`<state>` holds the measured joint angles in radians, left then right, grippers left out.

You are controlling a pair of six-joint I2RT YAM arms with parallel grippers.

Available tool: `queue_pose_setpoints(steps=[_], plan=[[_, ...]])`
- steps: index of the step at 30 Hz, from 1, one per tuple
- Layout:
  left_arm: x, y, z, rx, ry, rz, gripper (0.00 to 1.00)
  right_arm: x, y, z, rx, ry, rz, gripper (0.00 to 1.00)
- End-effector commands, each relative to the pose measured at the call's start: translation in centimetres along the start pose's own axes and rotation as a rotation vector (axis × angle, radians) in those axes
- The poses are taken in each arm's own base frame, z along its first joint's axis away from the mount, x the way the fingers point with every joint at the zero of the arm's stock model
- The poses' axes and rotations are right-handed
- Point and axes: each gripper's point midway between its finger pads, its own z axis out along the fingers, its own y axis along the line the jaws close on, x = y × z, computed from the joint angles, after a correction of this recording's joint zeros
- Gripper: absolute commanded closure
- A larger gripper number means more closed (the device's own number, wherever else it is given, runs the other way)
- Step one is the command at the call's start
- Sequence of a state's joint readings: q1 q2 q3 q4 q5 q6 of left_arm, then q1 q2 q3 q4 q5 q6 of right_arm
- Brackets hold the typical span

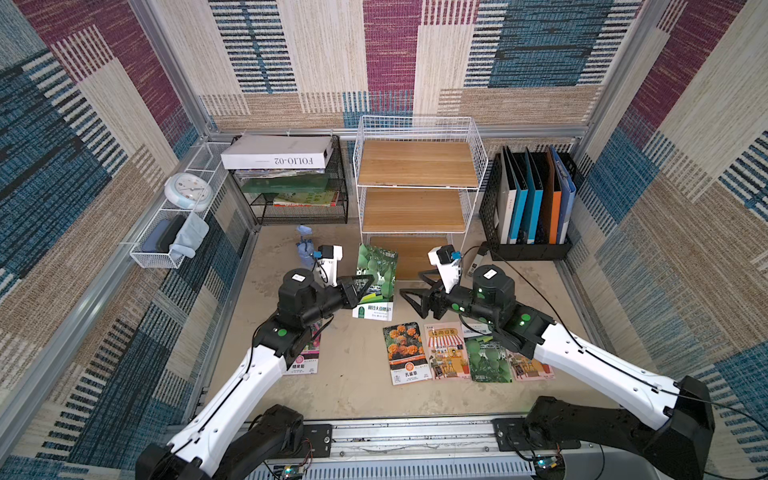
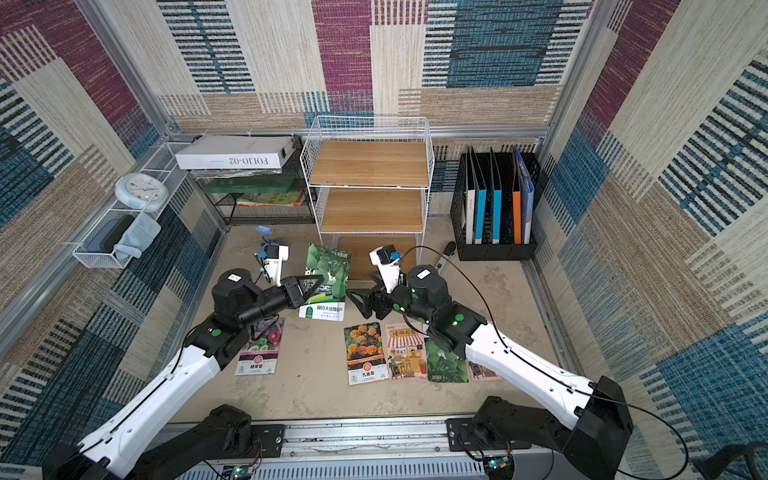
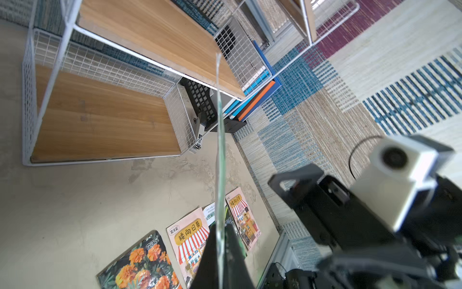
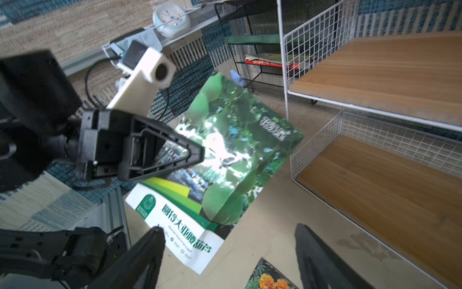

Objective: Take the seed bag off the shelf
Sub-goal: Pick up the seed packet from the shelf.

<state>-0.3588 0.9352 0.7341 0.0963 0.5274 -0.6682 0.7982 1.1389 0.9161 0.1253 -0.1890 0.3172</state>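
The seed bag (image 1: pixel 376 272) (image 2: pixel 328 272) is a glossy green packet with a white bottom band. It hangs in front of the shelf (image 1: pixel 415 164) (image 2: pixel 370 164), clear of the bottom tier. My left gripper (image 1: pixel 365 286) (image 2: pixel 313 284) is shut on it. In the left wrist view the seed bag (image 3: pixel 220 150) shows edge-on, pinched in the left gripper (image 3: pixel 220 231). My right gripper (image 1: pixel 413 286) (image 4: pixel 228 229) stands open just right of the seed bag (image 4: pixel 232 150), holding nothing. All three wooden boards of the shelf (image 4: pixel 387 75) are bare.
Several seed packets lie flat on the table: a marigold one (image 1: pixel 405 353), a pink one (image 1: pixel 446 351), a green one (image 1: pixel 488 361) and a flower one (image 1: pixel 307 357) under the left arm. A black mesh rack (image 1: pixel 299 195) and a file holder (image 1: pixel 532 203) line the back, and a white wire basket (image 1: pixel 178 216) hangs on the left wall.
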Motion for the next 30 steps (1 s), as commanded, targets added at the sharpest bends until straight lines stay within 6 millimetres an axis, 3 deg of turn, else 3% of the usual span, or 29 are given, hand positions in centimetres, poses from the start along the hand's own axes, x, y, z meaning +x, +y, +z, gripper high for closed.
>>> queue_pose_setpoints(steps=[1, 5, 16, 25, 30], plan=[[-0.8, -2.2, -1.3, 0.090, -0.073, 0.161, 1.00, -2.1, 1.9, 0.0, -0.136, -0.057, 0.064, 0.14], [-0.9, -4.8, -2.5, 0.212, -0.109, 0.196, 1.00, -2.1, 3.7, -0.3, -0.267, -0.037, 0.026, 0.15], [-2.8, -10.5, -4.8, 0.480, -0.201, 0.222, 1.00, -3.2, 6.1, -1.3, -0.466, -0.038, -0.057, 0.20], [-3.1, -12.0, -5.5, 0.525, -0.204, 0.234, 1.00, -4.5, 8.7, -1.7, -0.645, -0.052, -0.080, 0.32], [-3.0, -12.0, -5.2, 0.524, -0.197, 0.236, 1.00, -5.5, 9.5, -1.5, -0.702, -0.056, -0.083, 0.45]])
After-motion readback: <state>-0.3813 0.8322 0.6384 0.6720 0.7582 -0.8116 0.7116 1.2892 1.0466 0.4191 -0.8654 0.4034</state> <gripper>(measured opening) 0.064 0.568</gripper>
